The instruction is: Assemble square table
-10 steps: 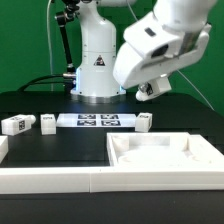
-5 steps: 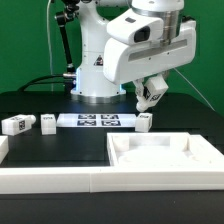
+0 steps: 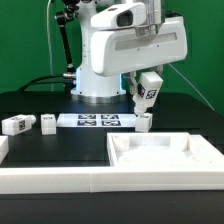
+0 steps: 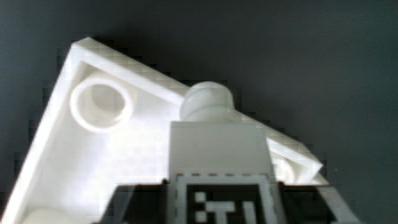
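Now | pincer rotated since earlier | clamped leg moved sideways, more upright

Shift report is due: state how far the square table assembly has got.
Done: nothing fitted yet; the tabletop lies bare, its corner hole empty. In hand: the gripper holds one leg in the air. Left: seat that leg, then the three loose legs on the black table.

In the wrist view the leg hides part of the blurred square slab, and the picture's edge cuts its tag. The marker board shows tags too small to read.
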Robot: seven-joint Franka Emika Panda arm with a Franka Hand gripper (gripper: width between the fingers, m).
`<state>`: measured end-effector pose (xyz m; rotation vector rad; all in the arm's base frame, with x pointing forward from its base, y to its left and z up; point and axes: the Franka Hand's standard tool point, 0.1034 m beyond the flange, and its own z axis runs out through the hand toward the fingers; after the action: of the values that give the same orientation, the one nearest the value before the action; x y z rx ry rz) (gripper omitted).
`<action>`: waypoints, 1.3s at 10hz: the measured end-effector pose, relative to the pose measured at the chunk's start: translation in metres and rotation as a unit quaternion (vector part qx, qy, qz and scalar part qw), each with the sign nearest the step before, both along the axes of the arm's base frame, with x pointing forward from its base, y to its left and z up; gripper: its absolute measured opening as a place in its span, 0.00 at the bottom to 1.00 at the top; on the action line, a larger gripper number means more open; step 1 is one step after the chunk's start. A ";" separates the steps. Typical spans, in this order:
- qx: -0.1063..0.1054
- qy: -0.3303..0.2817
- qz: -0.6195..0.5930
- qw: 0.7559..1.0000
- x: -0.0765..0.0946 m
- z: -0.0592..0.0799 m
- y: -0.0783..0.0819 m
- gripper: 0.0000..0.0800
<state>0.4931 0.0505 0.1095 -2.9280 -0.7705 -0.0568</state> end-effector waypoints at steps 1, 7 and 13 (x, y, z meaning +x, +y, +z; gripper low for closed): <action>0.000 0.005 -0.001 1.000 0.000 -0.001 0.001 0.36; 0.018 -0.004 0.002 1.000 0.064 0.008 0.012 0.36; 0.030 0.006 -0.073 0.997 0.085 -0.009 0.044 0.36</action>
<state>0.5786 0.0946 0.1008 -2.9195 -0.5409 -0.0734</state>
